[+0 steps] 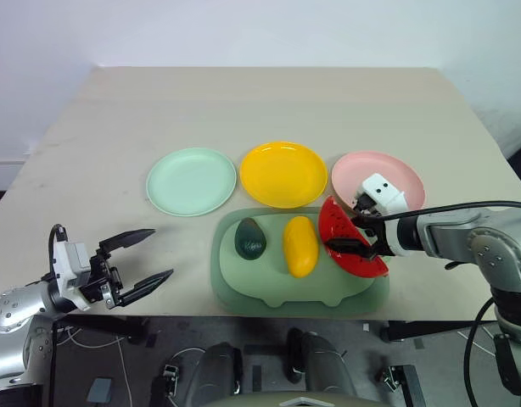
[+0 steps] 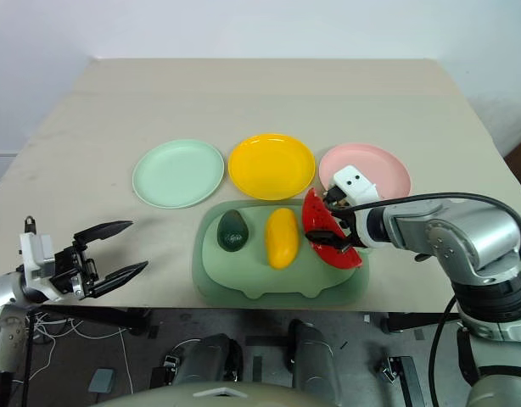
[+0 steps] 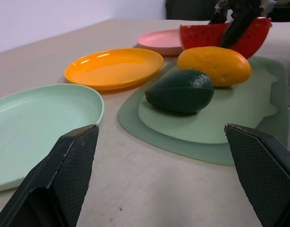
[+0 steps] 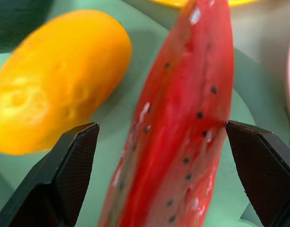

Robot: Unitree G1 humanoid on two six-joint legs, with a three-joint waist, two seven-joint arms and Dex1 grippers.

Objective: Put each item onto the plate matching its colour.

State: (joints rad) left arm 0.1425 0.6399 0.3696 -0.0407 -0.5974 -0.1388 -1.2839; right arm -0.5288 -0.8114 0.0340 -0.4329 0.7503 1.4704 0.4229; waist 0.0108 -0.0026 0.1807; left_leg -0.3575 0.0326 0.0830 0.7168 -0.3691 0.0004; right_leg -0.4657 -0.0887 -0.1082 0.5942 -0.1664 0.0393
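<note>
Two open fingers of right gripper point(image 4: 161, 142) set astride watermelon point(image 1: 350, 242) on board point(image 1: 243, 284), not closed, mango point(image 1: 299, 245) beside, left gripper point(image 1: 142, 263) open, well apart.

Head pair looks down over table point(image 1: 91, 127); wrist views low, close; all share watermelon point(image 4: 183, 118).

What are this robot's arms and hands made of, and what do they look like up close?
Both arms are rounded silver-grey metal segments with black cables looping along them. The left gripper ends in two tapered black fingers with a fine cross-hatched texture. The right gripper has matching black fingers and carries a small white block with two dark dots on its wrist.
</note>
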